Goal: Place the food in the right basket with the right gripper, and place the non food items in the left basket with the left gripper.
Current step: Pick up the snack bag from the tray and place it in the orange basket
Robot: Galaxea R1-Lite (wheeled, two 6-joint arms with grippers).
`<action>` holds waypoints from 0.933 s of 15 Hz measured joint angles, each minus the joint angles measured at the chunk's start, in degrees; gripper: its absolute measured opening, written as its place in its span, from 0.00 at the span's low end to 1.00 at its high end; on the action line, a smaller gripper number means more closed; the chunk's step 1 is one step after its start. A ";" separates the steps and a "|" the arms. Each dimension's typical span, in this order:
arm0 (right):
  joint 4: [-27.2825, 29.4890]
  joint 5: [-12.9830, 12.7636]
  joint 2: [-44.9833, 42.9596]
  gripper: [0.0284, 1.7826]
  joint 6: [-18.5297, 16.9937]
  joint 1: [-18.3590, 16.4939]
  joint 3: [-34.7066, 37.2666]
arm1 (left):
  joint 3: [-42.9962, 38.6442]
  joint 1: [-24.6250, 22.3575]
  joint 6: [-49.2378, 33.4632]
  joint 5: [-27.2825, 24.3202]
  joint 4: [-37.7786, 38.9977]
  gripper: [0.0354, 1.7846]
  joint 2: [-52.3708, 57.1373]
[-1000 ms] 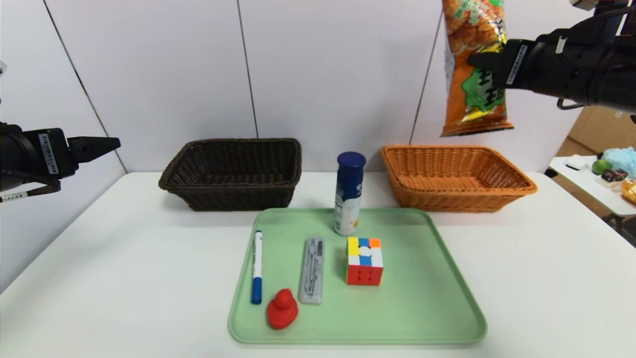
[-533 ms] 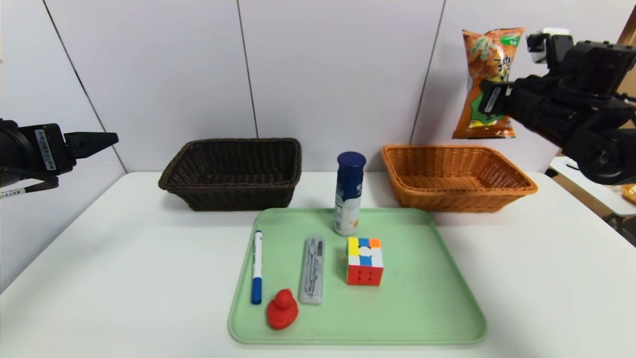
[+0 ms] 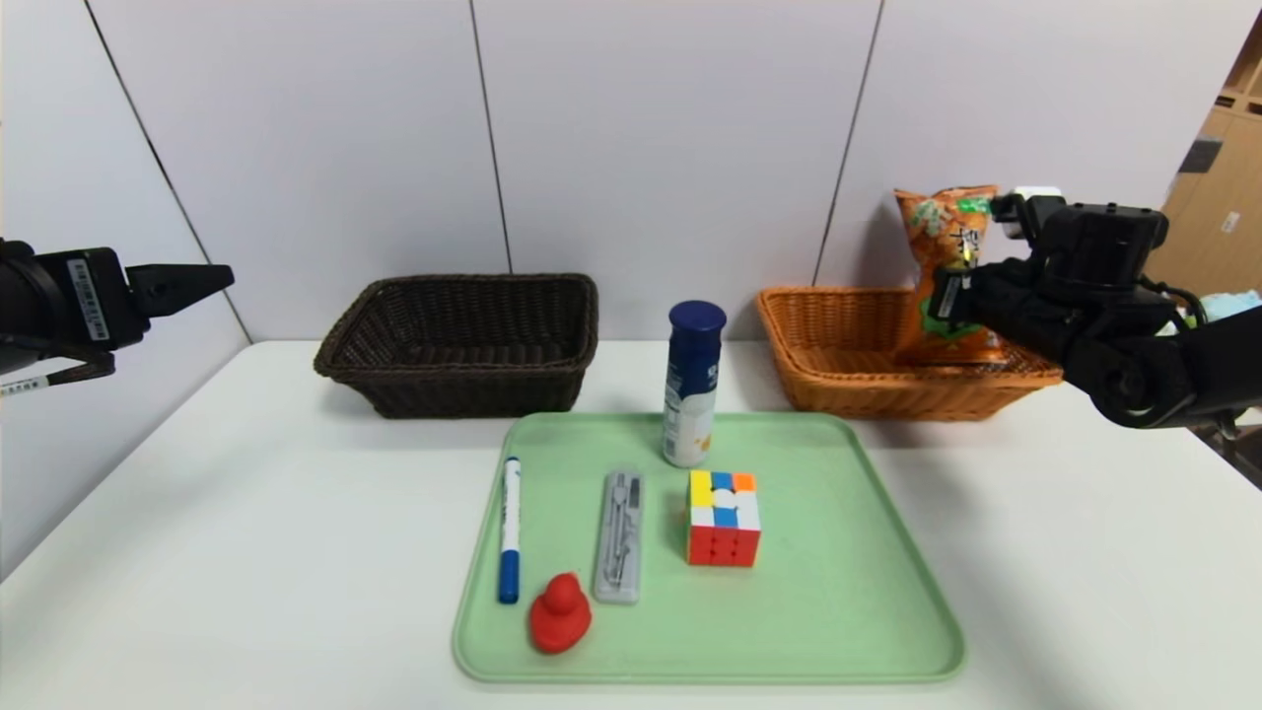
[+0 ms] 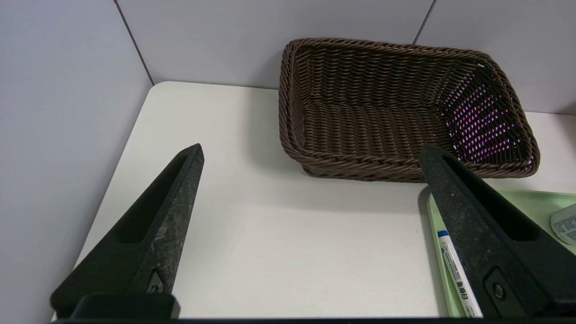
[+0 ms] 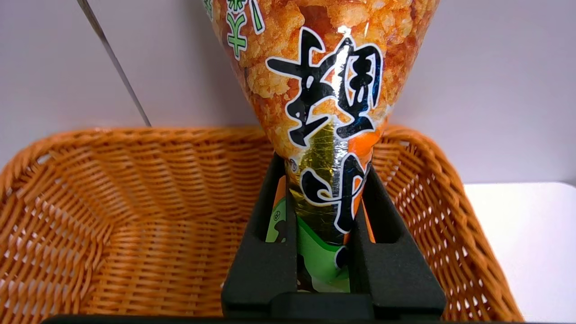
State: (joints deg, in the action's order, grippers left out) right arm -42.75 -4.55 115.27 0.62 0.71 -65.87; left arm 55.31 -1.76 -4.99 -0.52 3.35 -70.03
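- Head view: right claw (image 3: pixel 948 296) clamped on a snack bag (image 3: pixel 945 266), holding it upright over the right side of the orange basket (image 3: pixel 838 345); bag's lower end sits below the rim line, contact with the basket floor cannot be told.
- Head view: left claw (image 3: pixel 202 281) raised at the far left, above and well apart from the tabletop (image 3: pixel 246 513), pointing toward the brown basket (image 3: pixel 463 340); finger gap not readable from here.
- Head view: green tray (image 3: pixel 868 592) at tabletop centre, in front of both baskets. On it: blue-capped bottle (image 3: pixel 692 385) upright at the back edge, cube (image 3: pixel 724 517) just in front of the bottle, grey case (image 3: pixel 619 535) left of the cube, pen (image 3: pixel 510 528) further left and parallel to the case, red duck (image 3: pixel 560 613) at the front between pen and case.
- Left wrist view: left claw (image 4: pixel 310 153) spread wide, holding nothing. Brown basket (image 4: pixel 405 108) lies beyond the tips. Tray corner (image 4: pixel 540 202), pen (image 4: pixel 454 274) and part of the bottle (image 4: pixel 564 222) visible beside one finger.
- Right wrist view: right claw (image 5: pixel 325 211) narrow, fingers (image 5: pixel 270 225) pinching the bag (image 5: pixel 324 90) at its lower, crumpled part; bag widens away from the camera. Orange basket (image 5: pixel 112 202) directly under and around the claw.
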 joint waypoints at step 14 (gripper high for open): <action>1.55 0.22 -7.84 0.82 -0.60 7.28 -1.89 | -0.51 0.05 -1.38 -0.10 -0.05 0.94 1.38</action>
State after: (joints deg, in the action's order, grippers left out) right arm -41.20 -4.33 107.44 0.02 7.98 -67.76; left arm 54.80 -1.71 -6.36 -0.62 3.30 -68.66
